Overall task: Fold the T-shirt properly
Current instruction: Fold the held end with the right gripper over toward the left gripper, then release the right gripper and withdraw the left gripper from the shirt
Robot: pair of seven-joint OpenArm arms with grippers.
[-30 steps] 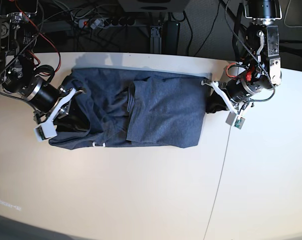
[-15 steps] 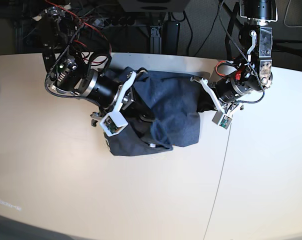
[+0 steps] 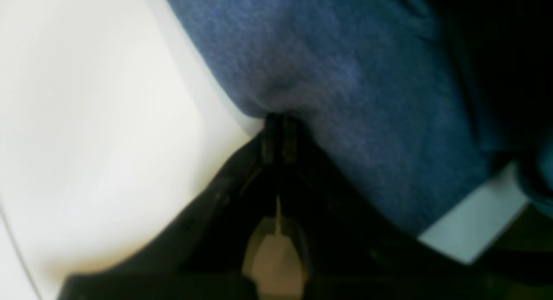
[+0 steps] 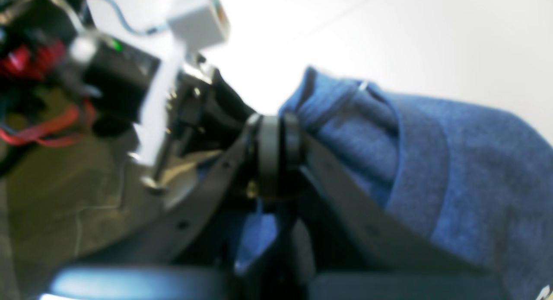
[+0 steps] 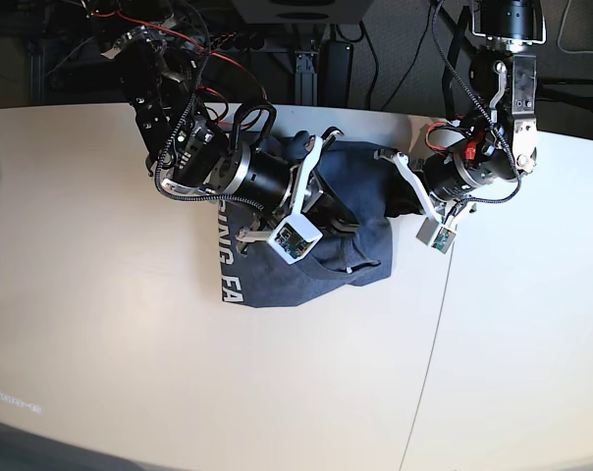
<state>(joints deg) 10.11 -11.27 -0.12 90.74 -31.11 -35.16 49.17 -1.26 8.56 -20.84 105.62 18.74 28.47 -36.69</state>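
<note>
— Where is the T-shirt (image 5: 360, 211) found, and how much room is left around it?

— It is bunched near the far edge of the table (image 5: 130, 392), between the two arms. Bare tabletop is left open on the near side and toward both ends; cables and dark hardware are crowded just beyond the far edge. White lettering (image 5: 228, 257) is exposed along the shirt's left border in the base view.

— What is obscured?

— Much of the cloth is covered by the right arm, which is stretched across it. Both wrist views are blurred, and the lettering is cut off by folds.

— How are the arms posed, and what is held?

— The right gripper (image 4: 276, 138) is reached in from the base view's left, its jaws pressed together with blue fabric pinched between them. The left gripper (image 3: 278, 134) is angled in from the base view's right — its jaws are clamped on the shirt's edge, well above the pale tabletop.
</note>
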